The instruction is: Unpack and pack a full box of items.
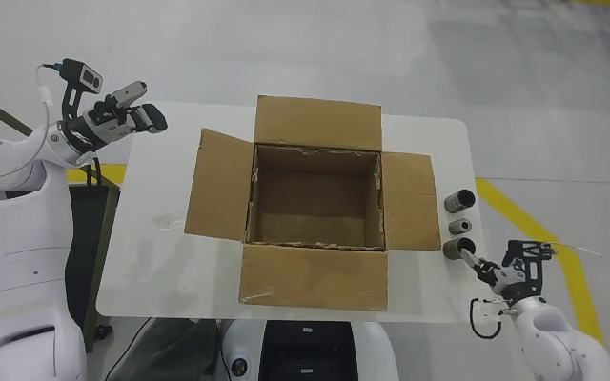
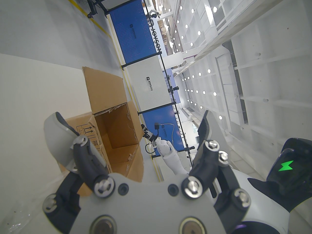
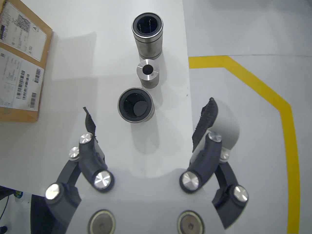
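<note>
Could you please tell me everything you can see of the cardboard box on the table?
The cardboard box is brown corrugated board and sits upright near the middle of the white table. Its top is open, all four flaps are folded outward, and the inside looks empty. The rim edges look ragged. On the side facing the metal cylinders, a panel carries white barcode labels; another outer face has printed handling arrows. Only the table touches it, and the cylinders stand apart from it.
</note>
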Robot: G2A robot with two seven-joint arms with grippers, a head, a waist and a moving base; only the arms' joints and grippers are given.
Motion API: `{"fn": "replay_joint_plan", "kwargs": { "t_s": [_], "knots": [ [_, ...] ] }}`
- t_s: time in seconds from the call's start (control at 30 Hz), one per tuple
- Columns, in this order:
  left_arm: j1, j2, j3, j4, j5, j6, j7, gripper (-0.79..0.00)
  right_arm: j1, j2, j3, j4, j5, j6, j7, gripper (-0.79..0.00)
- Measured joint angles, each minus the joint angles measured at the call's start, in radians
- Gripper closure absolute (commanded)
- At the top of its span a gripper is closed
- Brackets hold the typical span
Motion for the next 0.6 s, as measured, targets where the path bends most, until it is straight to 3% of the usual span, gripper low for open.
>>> {"fn": "replay_joint_plan", "kwargs": {
  "t_s": [0.6],
  "knots": [
    [0.000, 0.000, 0.000, 0.000, 0.000, 0.000, 0.000, -0.785, 0.134, 0.002, -0.102, 0.141, -0.046, -0.005, 0.064, -0.785]
  ]
}}
